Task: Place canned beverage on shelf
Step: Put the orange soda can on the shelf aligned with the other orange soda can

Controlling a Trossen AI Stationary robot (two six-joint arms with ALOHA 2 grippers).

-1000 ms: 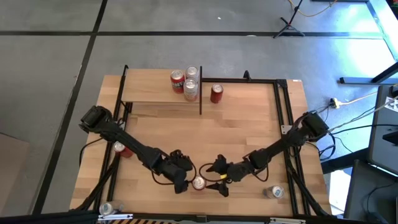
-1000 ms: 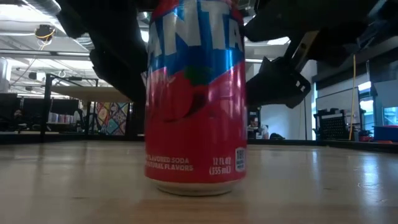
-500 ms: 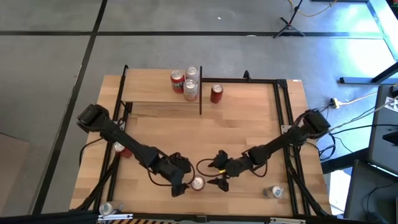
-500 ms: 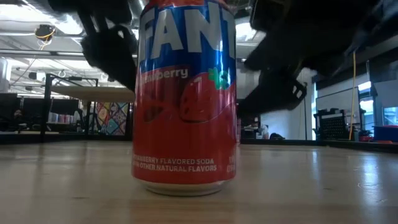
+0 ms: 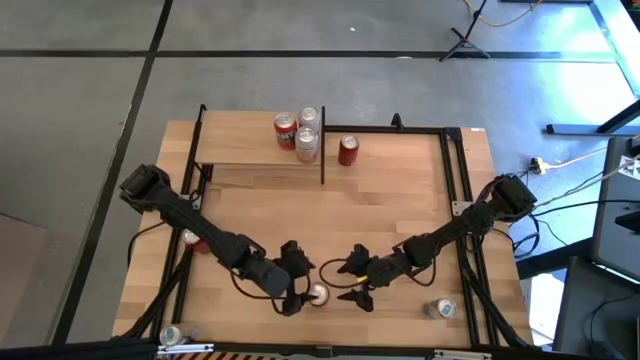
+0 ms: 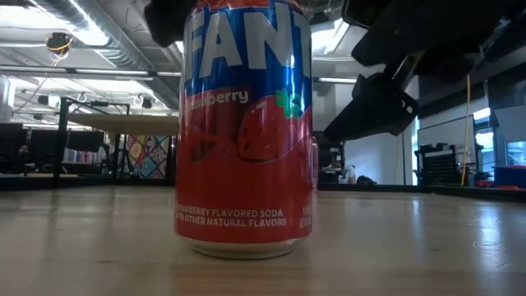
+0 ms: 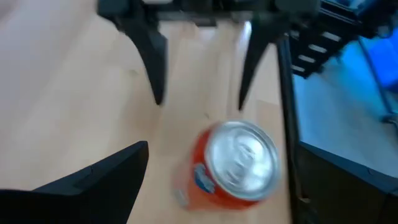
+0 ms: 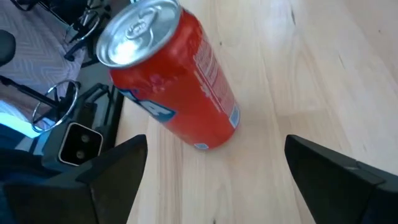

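A red strawberry Fanta can (image 5: 318, 294) stands upright on its base on the tabletop near the front edge; it fills the low view (image 6: 244, 131). My left gripper (image 5: 293, 280) is open just left of it, and the can (image 7: 239, 165) shows in front of its fingers, apart from them. My right gripper (image 5: 358, 278) is open just right of the can (image 8: 171, 81), fingers short of it. The shelf (image 5: 240, 145), a light-wood board with black posts, stands at the far left and carries three cans (image 5: 300, 132).
Another red can (image 5: 348, 150) stands on the table right of the shelf. A red can (image 5: 195, 240) lies under my left arm, a silver-topped can (image 5: 440, 308) sits near the right front, and another (image 5: 172, 335) sits at the left front corner. Black frame rails (image 5: 462, 200) run along the table's sides.
The Fanta can has turned about its upright axis and slid a little toward the table's left, then stood still. My left gripper has risen, and only a bit of it still shows left of the can at the top of the low view.
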